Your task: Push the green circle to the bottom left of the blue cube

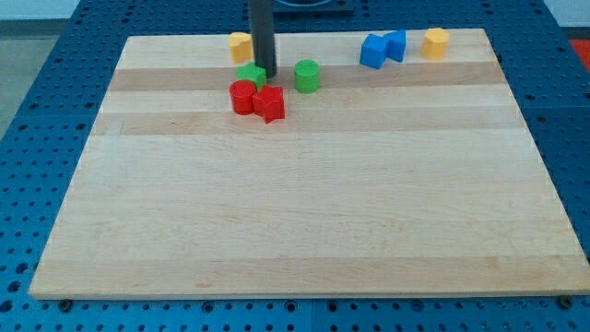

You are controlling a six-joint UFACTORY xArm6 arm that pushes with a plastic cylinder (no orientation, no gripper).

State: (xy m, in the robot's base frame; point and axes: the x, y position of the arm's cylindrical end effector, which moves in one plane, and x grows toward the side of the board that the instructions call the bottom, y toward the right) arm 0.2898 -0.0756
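Pale wooden planks made up the surface [304, 212], a wide board lying on a blue perforated bench [37, 111], and nearly all of it stood bare; every block sat near the view's top edge. The dark straight rod [262, 32] came down from above, and no pincer existed on this arm, so nothing could be said of spread or pressed jaws. The rod's lower end, my tip [267, 76], stood between blocks, touching or just beside a green block of unclear shape [248, 74] on its left, with the red cylinder [242, 96] and the red star-like block [269, 103] just below. The green circle [307, 76], the task's thing, sat near the tip's right, apart from it. Far to the right the blue cube [373, 52] touched a second blue block [395, 43]. Two yellow blocks [241, 44] [435, 42] flanked everything. Standing left of the circle, the tip seemed well placed for a rightward shove toward the cube's lower left.
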